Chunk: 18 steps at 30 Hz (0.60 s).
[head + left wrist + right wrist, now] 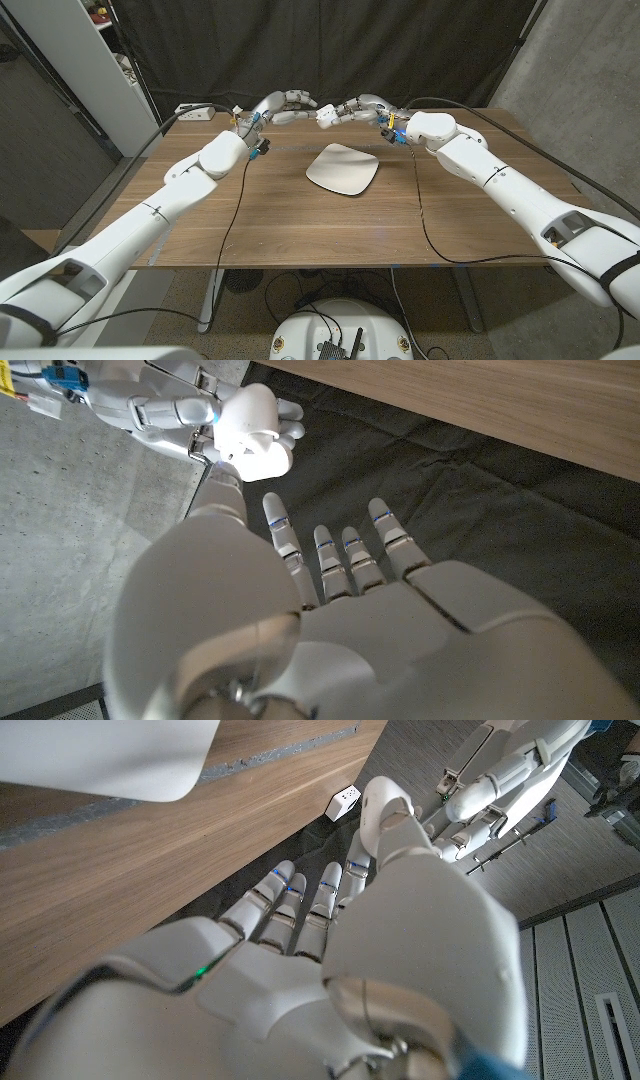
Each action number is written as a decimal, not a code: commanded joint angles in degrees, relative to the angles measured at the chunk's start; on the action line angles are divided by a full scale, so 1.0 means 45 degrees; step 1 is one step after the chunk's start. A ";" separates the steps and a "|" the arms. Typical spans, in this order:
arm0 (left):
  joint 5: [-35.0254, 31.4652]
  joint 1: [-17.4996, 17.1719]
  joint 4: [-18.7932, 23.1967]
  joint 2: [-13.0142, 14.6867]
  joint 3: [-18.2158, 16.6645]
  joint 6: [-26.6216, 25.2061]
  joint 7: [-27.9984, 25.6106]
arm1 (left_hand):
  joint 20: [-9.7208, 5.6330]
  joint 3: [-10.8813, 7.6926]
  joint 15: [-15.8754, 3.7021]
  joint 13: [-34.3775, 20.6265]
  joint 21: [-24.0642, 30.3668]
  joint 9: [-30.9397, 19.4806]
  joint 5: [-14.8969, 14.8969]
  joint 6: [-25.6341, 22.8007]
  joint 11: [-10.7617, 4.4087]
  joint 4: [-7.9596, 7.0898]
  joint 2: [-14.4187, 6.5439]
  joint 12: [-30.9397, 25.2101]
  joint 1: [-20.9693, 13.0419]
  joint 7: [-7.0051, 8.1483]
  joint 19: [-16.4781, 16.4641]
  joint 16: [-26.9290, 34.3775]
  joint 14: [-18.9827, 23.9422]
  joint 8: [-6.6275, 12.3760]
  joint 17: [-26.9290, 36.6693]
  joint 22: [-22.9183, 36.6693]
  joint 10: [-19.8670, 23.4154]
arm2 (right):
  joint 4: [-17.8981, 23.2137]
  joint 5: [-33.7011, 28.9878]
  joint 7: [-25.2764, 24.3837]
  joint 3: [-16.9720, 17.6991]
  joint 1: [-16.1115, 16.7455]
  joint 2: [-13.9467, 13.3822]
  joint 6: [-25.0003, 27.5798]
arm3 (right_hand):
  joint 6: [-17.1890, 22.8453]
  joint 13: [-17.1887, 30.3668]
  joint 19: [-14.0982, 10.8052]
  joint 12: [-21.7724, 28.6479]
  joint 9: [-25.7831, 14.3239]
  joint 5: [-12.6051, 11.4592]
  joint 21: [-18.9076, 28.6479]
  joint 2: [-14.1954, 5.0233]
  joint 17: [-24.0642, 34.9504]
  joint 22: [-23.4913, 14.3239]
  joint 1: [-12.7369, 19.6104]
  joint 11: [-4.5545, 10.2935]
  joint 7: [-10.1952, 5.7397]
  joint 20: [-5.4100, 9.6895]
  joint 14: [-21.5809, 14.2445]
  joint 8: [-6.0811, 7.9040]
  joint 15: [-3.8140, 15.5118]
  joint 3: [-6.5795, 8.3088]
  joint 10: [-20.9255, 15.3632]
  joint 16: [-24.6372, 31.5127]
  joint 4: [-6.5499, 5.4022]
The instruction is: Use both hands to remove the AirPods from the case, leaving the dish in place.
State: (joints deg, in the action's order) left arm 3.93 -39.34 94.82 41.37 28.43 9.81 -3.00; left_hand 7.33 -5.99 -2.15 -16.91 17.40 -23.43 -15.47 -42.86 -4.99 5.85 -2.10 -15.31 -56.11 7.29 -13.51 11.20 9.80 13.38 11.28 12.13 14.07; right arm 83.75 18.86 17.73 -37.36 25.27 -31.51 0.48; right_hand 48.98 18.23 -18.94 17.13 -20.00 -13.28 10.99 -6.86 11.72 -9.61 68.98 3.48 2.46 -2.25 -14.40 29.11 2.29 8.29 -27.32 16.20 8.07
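While both hands meet above the wooden table's (300, 225) far edge, the right hand (352, 108) grips one white case (252, 432); the left hand (285, 104) touches it, fingers spread. One white dish (343, 169) lies nearer the robot, black curtain (330, 45) beyond.

In my head view the white case (326, 115) between my left hand (292, 104) and my right hand (352, 108) is too small for me to tell whether its lid is up. From my left wrist I cannot make out any earbuds in it. From my right wrist, my own thumb hides the case, and the dish (110, 755) is cut off by the picture's edge.
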 commanded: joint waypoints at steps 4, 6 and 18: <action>0.0000 0.0412 -0.0620 -0.0243 0.0200 0.0033 0.0556 | -0.0053 0.0088 0.0008 -0.0089 -0.0047 0.0057 -0.0209 -0.0399 -0.0078 -0.0023 0.0073 -0.0085 -0.0082 -0.0106 0.0037 0.0076 -0.0043 0.0091 0.0067 0.0025 0.0010 | 0.0332 -0.0058 -0.0646 0.0095 0.0197 0.0013 0.0206 | 0.0800 0.0023 -0.0022 -0.0056 -0.2778 -0.0041 -0.0015 -0.0047 0.0019 -0.0020 -0.0104 -0.0029 -0.0575 -0.0033 -0.0097 0.0484 0.0986 0.0023 -0.0123 -0.0041 -0.0081; -0.0226 0.0429 -0.0524 -0.0184 0.0243 -0.0132 0.0487 | -0.0066 0.0089 -0.0008 -0.0101 -0.0045 0.0079 -0.0257 -0.0554 -0.0094 -0.0015 0.0039 -0.0097 -0.0131 -0.0092 0.0035 0.0086 -0.0043 0.0130 0.0075 0.0026 0.0028 | 0.0329 -0.0026 -0.0688 0.0124 0.0232 0.0019 0.0185 | 0.0755 0.0023 -0.0026 -0.0062 -0.2785 -0.0035 -0.0014 -0.0048 0.0020 -0.0020 -0.0104 -0.0037 -0.0587 -0.0037 -0.0098 0.0466 0.0982 0.0020 -0.0128 -0.0042 -0.0081; -0.1889 0.0493 0.0151 0.0055 0.0558 -0.1143 -0.0148 | -0.0085 0.0116 -0.0133 -0.0163 -0.0014 0.0186 -0.0442 -0.0882 -0.0071 -0.0041 -0.0163 -0.0186 -0.0270 -0.0286 -0.0013 0.0173 0.0077 0.0140 0.0116 0.0036 0.0188 | 0.0388 0.0076 -0.0989 0.0262 0.0506 0.0018 -0.0002 | 0.0718 0.0015 -0.0054 -0.0112 -0.2748 0.0008 -0.0005 -0.0082 0.0029 -0.0019 -0.0116 -0.0059 -0.0562 -0.0015 -0.0113 0.0398 0.0996 0.0009 -0.0121 -0.0039 -0.0094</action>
State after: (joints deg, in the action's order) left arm 0.64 -37.46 93.63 41.07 29.90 7.92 -1.71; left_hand 7.15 -5.84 -2.14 -17.44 17.40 -22.54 -17.06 -46.55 -5.34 5.70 -2.84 -15.70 -56.85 6.33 -13.32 11.47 9.81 13.77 11.62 12.13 14.43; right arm 85.17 18.79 14.42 -36.67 26.60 -31.51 1.22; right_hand 48.98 18.22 -18.94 16.69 -19.99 -13.07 10.99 -7.09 11.72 -9.61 68.73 3.47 2.46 -2.25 -14.36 29.11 2.26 8.22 -27.32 16.20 7.79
